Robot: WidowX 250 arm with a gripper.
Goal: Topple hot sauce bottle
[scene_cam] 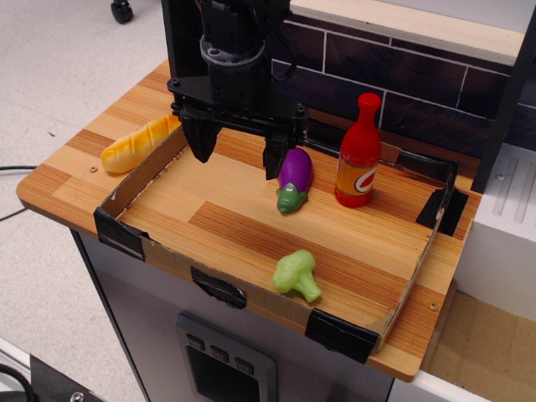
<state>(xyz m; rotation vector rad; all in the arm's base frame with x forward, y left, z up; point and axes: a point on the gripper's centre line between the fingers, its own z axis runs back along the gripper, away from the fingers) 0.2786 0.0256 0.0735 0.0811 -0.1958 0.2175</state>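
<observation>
hot sauce bottle (358, 152) upright, orange-labelled, unreadable mark

Single black robot arm (230, 38) descending from the upper edge of the view, its cylindrical wrist section vertical. Below it, a flat black crossbar carries the black two-fingered gripper (238, 156), pointing straight down. The two tapered fingers (201, 140) stand well apart, with a clear gap between them; nothing is held between the jaws.
</observation>
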